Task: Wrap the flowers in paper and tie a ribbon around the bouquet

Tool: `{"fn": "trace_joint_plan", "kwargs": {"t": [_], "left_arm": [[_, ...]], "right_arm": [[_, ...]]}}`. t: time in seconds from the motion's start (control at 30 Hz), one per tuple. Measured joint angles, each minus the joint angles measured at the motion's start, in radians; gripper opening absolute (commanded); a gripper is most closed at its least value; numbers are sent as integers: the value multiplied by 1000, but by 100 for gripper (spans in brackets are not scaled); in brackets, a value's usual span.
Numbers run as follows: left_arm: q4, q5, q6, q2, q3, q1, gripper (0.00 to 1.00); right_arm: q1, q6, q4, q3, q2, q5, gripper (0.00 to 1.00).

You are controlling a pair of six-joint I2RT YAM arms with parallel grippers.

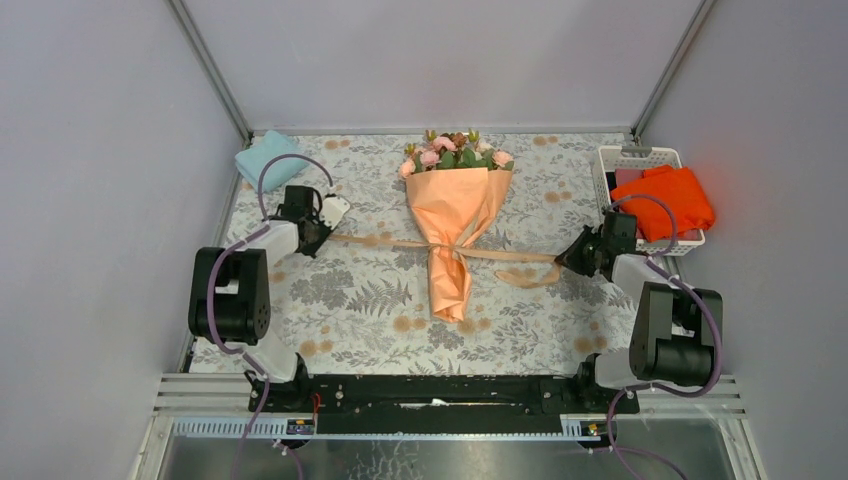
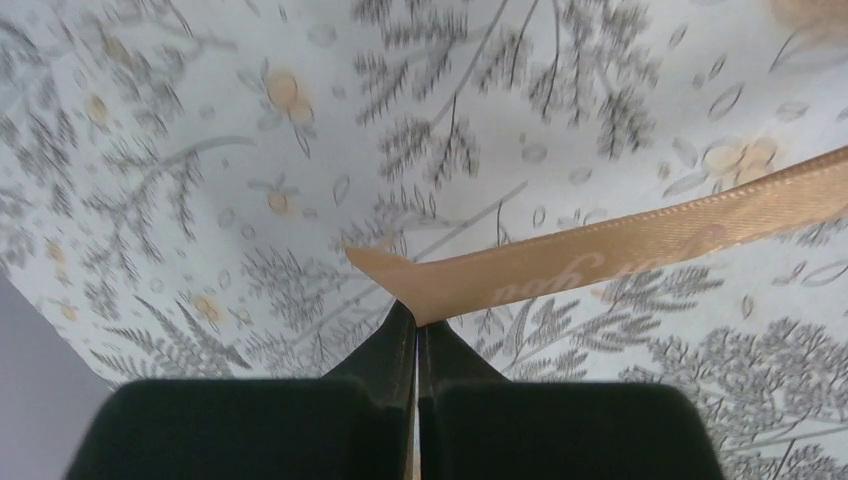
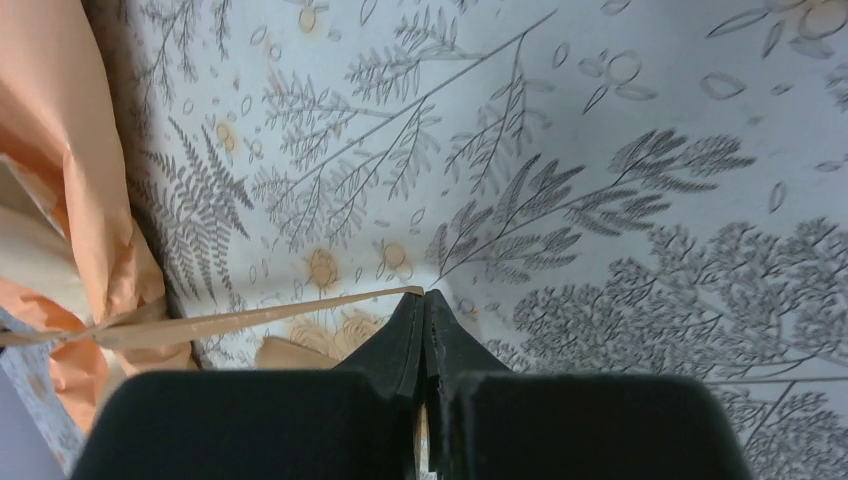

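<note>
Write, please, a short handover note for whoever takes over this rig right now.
Left pincer: shut on one end of the ribbon, left of the bouquet.
Right pincer: shut on the other end, to the bouquet's right.
Bouquet: lies in the middle of the table, flowers toward the far edge, paper wrapped into a cone.
Done: wrapping; ribbon passed around the cone's narrow waist and crossed there.
Left: tighten and finish the tie; whether a knot is formed cannot be told.
</note>
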Motion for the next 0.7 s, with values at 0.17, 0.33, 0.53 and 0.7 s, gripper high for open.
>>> {"fn": "trace_joint_plan", "kwargs": {"t": [0.17, 0.33, 0.53, 0.7], "left_arm": [[-6, 16, 1, -30, -61, 61, 0], [-2, 22, 9, -37, -80, 117, 0], [16, 23, 23, -37, -87, 164, 0], [39, 23, 40, -37, -95, 188, 0]], "right_arm": [[-53, 3, 43, -2, 26, -5, 0], [-76, 3, 60, -3, 39, -14, 0], [-96, 2, 64, -5, 54, -39, 0], [-118, 1, 62, -5, 67, -60, 0]]}}
